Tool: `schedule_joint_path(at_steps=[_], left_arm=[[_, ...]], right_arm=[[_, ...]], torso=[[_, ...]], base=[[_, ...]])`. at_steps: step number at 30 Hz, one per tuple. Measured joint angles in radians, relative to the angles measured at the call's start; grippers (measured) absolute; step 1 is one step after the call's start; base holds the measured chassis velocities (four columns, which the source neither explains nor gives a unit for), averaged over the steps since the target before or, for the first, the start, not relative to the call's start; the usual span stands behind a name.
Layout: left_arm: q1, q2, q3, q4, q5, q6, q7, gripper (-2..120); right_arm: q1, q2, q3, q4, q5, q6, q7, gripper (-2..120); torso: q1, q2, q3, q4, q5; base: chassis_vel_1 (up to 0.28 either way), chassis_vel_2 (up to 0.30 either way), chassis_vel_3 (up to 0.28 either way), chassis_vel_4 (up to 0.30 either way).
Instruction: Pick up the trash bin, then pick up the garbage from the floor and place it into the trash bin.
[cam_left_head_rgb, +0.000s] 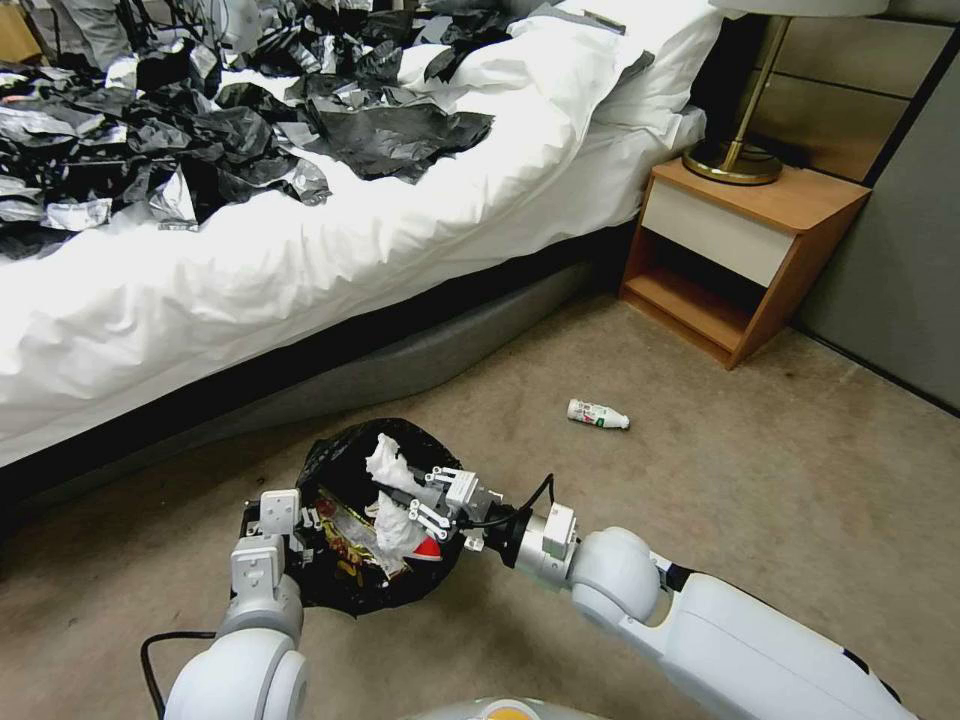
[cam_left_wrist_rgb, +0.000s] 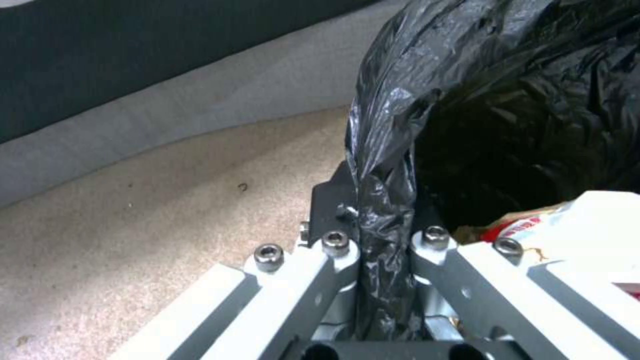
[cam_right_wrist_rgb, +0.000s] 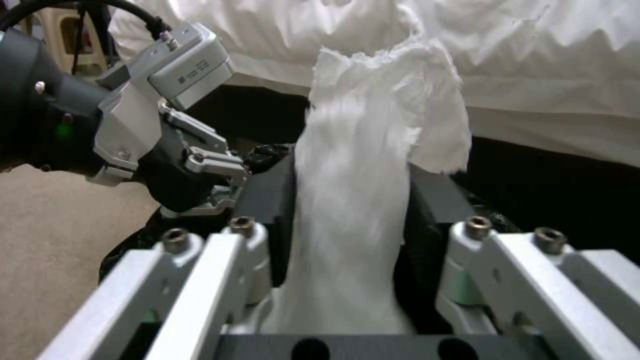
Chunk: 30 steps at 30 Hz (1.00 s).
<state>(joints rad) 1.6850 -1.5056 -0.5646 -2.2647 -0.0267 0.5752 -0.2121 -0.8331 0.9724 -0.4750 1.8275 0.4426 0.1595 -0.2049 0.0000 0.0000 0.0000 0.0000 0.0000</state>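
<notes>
The trash bin (cam_left_head_rgb: 335, 455), lined with a glossy black bag, is held up off the carpet by its rim. My left gripper (cam_left_head_rgb: 300, 525) is shut on that bag-covered rim (cam_left_wrist_rgb: 383, 220). Inside the bin lie yellow and red wrappers (cam_left_head_rgb: 355, 545) and a red and white carton (cam_left_wrist_rgb: 533, 227). My right gripper (cam_left_head_rgb: 415, 500) hovers over the bin's mouth, opening on a crumpled white tissue (cam_right_wrist_rgb: 373, 125) that sticks up between its black pads (cam_right_wrist_rgb: 267, 200). A white plastic bottle (cam_left_head_rgb: 598, 414) lies on its side on the carpet, farther off to the right.
A bed with a white duvet (cam_left_head_rgb: 330, 250) strewn with black bags (cam_left_head_rgb: 200, 130) runs along the left and back. A wooden nightstand (cam_left_head_rgb: 740, 250) with a brass lamp (cam_left_head_rgb: 735, 160) stands at the back right beside a grey wall (cam_left_head_rgb: 900, 280). Open carpet lies around the bottle.
</notes>
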Motion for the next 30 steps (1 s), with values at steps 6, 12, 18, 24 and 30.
schedule_joint_path(at_steps=[6,12,18,24,30], left_arm=[[-0.002,-0.001,0.003,0.002,0.000,0.001,0.000,1],[-0.002,0.000,0.003,0.003,0.000,0.002,0.000,1],[-0.003,0.002,0.004,0.004,0.000,0.003,0.000,1],[-0.005,0.003,0.005,0.004,-0.001,0.004,0.000,1],[-0.010,0.004,0.004,0.006,-0.003,0.005,0.001,1]], right_arm=[[0.027,-0.001,-0.027,0.000,0.005,-0.007,0.003,61],[0.052,0.000,-0.045,0.002,0.014,-0.013,0.007,84],[0.093,-0.004,-0.064,0.009,0.026,-0.019,0.007,103],[0.108,-0.009,-0.071,0.016,0.032,-0.021,0.007,111],[0.102,-0.015,-0.046,0.039,0.028,-0.020,0.008,114]], torso=[[0.000,0.000,0.000,0.0000,0.0000],[0.000,0.000,0.000,0.0000,0.0000],[0.000,0.000,0.000,0.0001,0.0000],[0.000,0.000,0.000,0.0001,0.0000],[0.000,0.000,0.000,0.0001,0.0000]], base=[[0.000,0.000,0.000,0.000],[0.000,0.000,0.000,0.000],[0.000,0.000,0.000,0.000],[0.000,0.000,0.000,0.000],[0.000,0.000,0.000,0.000]])
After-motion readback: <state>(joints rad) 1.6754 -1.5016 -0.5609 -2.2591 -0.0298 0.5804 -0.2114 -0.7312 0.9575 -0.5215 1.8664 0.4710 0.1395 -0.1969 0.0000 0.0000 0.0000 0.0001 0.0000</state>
